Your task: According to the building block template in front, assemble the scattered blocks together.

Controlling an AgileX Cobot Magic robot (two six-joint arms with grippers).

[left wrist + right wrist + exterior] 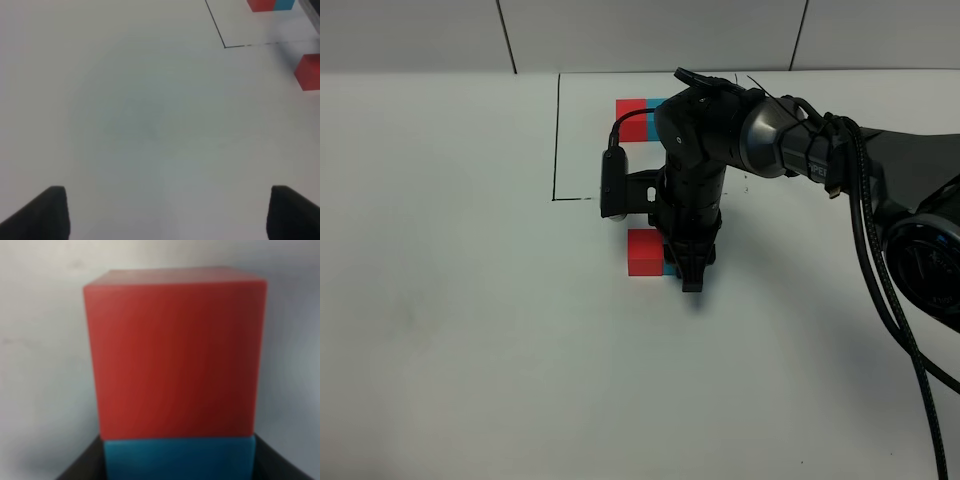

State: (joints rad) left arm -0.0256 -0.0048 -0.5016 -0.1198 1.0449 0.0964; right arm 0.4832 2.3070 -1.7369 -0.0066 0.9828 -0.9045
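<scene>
Your workspace is a plain white surface (440, 350) backed by a pale tiled wall (420, 35). At the far side of it, the building block template (634, 107) sits inside a thin black drawn outline (558, 140). It is a red block and a cyan one joined side by side, and the arm partly covers the cyan half.

Nearer to you, outside that outline, are the two loose blocks. The red cube (645, 252) rests on the surface. The cyan cube (669, 269) is pressed against its right side, and from above only a sliver of it shows. Your right arm reaches across the middle and points straight down, with the right end effector (688, 275) at the cyan cube. In the right wrist view its dark fingers (82, 467) hug both sides of the cyan cube, so it is grasping that block, whose face meets the red cube flush.

Your left end effector (167, 192) is released. Its two fingers are spread wide over bare surface with nothing between them, well apart from the blocks.
</scene>
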